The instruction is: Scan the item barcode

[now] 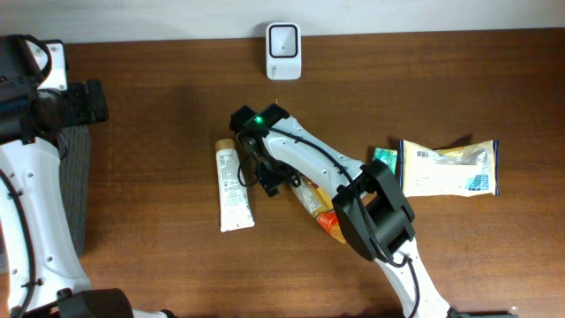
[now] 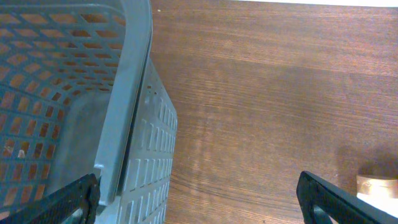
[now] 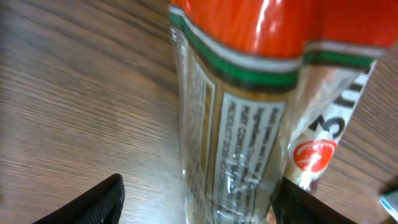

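Soft, even light overhead with faint shadows; right-wrist close-up of the packet (image 3: 231, 134) is blurred, with glare at top.

A clear plastic packet with red-orange parts, a green band and a white printed label lies on its side, diagonally, well apart from the small white scanner (image 1: 283, 50), nearer the robot and slightly right of it.

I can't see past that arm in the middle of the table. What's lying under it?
A clear plastic packet with red-and-green print lies on the table between the open fingers. From above, the arm hides most of it, so one end cannot be seen.
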Available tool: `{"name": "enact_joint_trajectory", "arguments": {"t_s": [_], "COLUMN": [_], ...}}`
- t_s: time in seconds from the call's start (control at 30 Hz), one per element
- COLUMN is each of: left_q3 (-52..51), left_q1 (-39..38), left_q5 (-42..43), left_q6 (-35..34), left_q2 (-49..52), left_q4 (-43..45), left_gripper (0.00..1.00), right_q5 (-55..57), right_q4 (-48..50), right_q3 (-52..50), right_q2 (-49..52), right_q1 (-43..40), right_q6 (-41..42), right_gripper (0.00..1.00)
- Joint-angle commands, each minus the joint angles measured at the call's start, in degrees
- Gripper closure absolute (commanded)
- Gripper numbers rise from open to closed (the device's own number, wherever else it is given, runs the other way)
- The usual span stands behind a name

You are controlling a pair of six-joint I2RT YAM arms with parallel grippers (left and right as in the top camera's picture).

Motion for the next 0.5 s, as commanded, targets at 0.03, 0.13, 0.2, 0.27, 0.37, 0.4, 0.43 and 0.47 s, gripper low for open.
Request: {"name": "enact_joint_trajectory", "arguments": {"t_s": [0.03, 0.13, 0.2, 0.27, 0.37, 0.4, 0.43, 0.47], "left_q3": [0.4, 0.4, 0.4, 0.4, 0.4, 0.4, 0.4, 0.4], "left_q1": [0.1, 0.1, 0.0, 0.1, 0.1, 0.1, 0.0, 0.1], "left_q5": [0.0, 0.1, 0.1, 0.0, 0.1, 0.0, 0.0, 0.0], "left_q6": [-0.5, -0.5, -0.5, -0.5, -0.5, -0.5, -0.5, -0.5], "left_q2": [0.0, 0.0, 0.0, 0.0, 0.0, 0.0, 0.0, 0.0], "left_q4": [0.1, 0.1, 0.1, 0.1, 0.1, 0.1, 0.1, 0.1], "left_gripper": [0.01, 0.01, 0.01, 0.01, 0.01, 0.01, 0.01, 0.01], "right_q5": [5.0, 5.7, 5.6, 3.1, 3.0, 3.9, 4.1, 4.1], "right_q4": [-3.2, -5.2, -5.5, -5.3, -2.6, -1.0, 0.7, 3.0], "right_q3": [3.3, 7.6, 8.6, 7.8, 4.3, 2.5, 1.0, -1.0], "right_q2": [0.5, -0.1, -0.1, 0.2, 0.7, 0.7, 0.7, 0.7], "right_q1": [-0.7, -1.0, -1.8, -2.8, -3.0, -3.2, -3.7, -4.5], "right_q6": [-0.5, -0.6, -0.6, -1.0, -2.5, -2.5, -2.5, -2.5], "right_gripper": [0.26, 0.23, 0.1, 0.05, 0.05, 0.04, 0.04, 0.06]}}
